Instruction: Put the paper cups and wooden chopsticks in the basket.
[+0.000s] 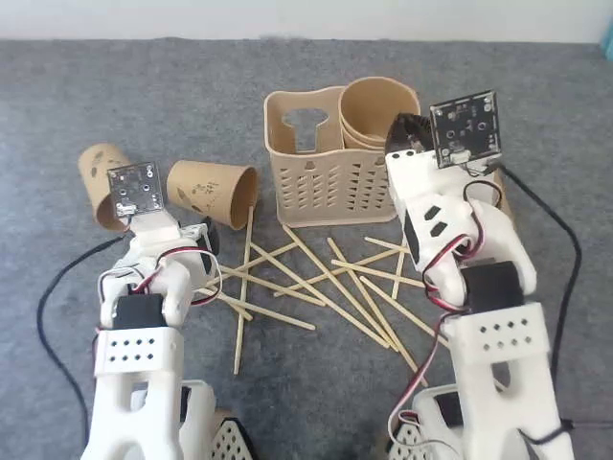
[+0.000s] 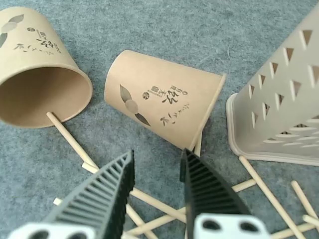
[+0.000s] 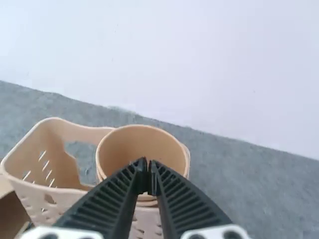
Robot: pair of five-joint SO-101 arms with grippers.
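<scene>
- The wooden chopsticks (image 1: 316,278) are thin, pale, straight sticks. They lie criss-crossed on the fuzzy grey carpet (image 1: 287,383) in front of the basket (image 1: 326,182). The high view gives the whole scatter.
- The left gripper (image 2: 157,155) has black ribbed fingers set a moderate gap apart with nothing between them. It hangs over sticks off the basket's front left.
- The nearer lying cup (image 2: 159,107) is tapered brown paper, on its side just left of the basket with its mouth towards it. The left wrist view brings out its leaf print.
- The farther lying cup (image 2: 42,74) lies well left of the basket. A stick's end touches the rim of its mouth.
- The basket is beige plastic. The left wrist view shows triangular holes in its wall, and the high view shows two compartments.
- The stacked cups (image 1: 378,110) stand upright in the basket's right compartment.
- The right gripper (image 3: 145,167) has its fingers pressed together and empty, close to the stacked cups.
- A pale wall (image 3: 174,59) rises beyond the basket in the right wrist view
</scene>
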